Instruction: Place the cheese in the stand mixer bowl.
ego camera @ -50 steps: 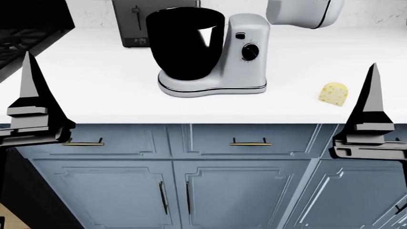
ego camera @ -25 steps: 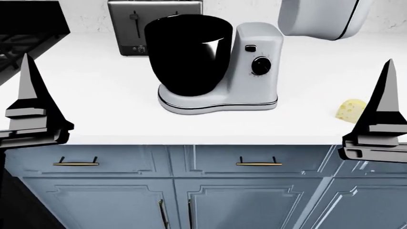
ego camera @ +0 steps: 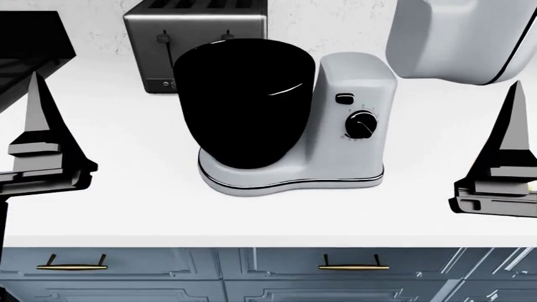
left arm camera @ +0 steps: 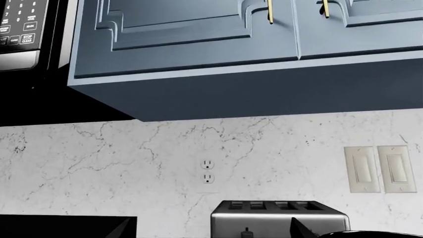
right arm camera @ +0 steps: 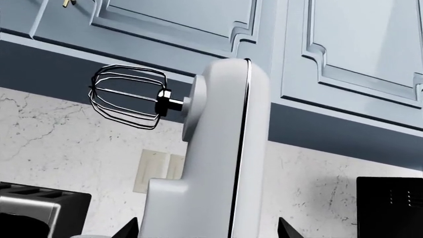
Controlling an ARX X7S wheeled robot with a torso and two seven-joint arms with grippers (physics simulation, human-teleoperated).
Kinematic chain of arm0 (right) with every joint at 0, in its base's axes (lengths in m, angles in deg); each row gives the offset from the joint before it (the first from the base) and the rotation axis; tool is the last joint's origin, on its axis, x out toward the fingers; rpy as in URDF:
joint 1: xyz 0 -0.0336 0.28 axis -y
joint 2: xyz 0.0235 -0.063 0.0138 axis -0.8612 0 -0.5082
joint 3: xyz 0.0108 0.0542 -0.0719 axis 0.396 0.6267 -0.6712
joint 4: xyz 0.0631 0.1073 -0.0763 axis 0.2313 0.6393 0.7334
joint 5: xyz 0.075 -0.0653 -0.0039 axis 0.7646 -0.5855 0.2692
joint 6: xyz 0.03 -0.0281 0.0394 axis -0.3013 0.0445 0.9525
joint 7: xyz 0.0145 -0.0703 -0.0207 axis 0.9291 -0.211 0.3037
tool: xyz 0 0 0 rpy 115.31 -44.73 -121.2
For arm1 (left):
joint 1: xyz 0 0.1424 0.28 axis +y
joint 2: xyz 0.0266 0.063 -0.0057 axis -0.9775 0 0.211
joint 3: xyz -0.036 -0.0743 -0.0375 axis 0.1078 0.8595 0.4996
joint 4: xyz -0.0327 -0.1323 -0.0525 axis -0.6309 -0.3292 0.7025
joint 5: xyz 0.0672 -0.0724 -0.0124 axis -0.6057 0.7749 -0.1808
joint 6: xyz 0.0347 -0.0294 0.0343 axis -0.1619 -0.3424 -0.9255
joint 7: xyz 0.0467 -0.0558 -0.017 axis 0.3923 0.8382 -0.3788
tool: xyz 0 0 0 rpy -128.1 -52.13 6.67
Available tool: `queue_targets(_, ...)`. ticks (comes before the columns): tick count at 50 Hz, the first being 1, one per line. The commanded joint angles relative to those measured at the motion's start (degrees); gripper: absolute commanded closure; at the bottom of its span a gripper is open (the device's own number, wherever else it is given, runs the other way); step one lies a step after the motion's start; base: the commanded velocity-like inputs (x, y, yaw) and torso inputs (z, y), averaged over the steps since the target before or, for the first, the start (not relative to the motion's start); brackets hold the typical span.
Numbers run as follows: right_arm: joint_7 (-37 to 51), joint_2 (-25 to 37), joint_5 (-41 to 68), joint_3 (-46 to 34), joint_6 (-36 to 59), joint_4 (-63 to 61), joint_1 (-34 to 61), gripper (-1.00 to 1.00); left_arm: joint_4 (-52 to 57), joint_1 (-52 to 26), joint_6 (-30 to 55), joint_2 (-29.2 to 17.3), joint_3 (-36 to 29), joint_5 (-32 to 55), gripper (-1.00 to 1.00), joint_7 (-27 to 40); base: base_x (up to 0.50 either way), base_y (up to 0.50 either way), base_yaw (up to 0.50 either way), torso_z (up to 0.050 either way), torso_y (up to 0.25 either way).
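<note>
Here the left gripper (ego camera: 38, 148) and right gripper (ego camera: 503, 170) hang at the head view's edges over the white counter (ego camera: 126, 201); whether either is spread or closed cannot be told, and nothing shows between their fingers; the stand mixer bowl (ego camera: 243, 104) sits between them, well apart from both, with the mixer's body beside it and the toaster close behind; the cheese cannot be seen, perhaps behind the right gripper; only the right wrist view shows the raised whisk (right arm camera: 129, 96); only the left shows the outlet (left arm camera: 207, 171) and the microwave (left arm camera: 20, 34) buttons marked STOP and CLEAR.
</note>
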Motion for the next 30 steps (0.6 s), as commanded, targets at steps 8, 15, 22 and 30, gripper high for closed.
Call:
queue_targets(8, -0.91, -0.89, -0.51, 0.59, 0.33, 0.2, 0.26, -1.0, -0.4, 1.23, -1.38, 0.62, 1.24, -1.56, -1.0, -1.03, 0.0, 0.0, 0.0, 0.0, 0.0)
queue_targets(15, -0.09, 0.31, 3.79, 0.93, 0.54, 1.55, 0.51, -1.0, -0.45, 1.05, -1.57, 0.27, 1.26, -1.24, -1.0, -0.68, 0.0, 0.0, 0.0, 0.0, 0.0)
queue_targets(22, 0.49, 1.04, 12.17, 0.63, 0.7, 5.79, -0.1, -1.0, -0.67, 1.18, -1.83, 0.1, 1.13, -1.26, -1.0, -0.55, 0.0, 0.0, 0.0, 0.0, 0.0)
queue_targets(30, -3.36, -0.74, 22.23, -0.08, 4.22, 10.15, 1.33, -1.0, -0.92, 1.61, -2.31, 0.09, 0.93, -1.62, -1.0, -0.64, 0.0, 0.0, 0.0, 0.0, 0.0)
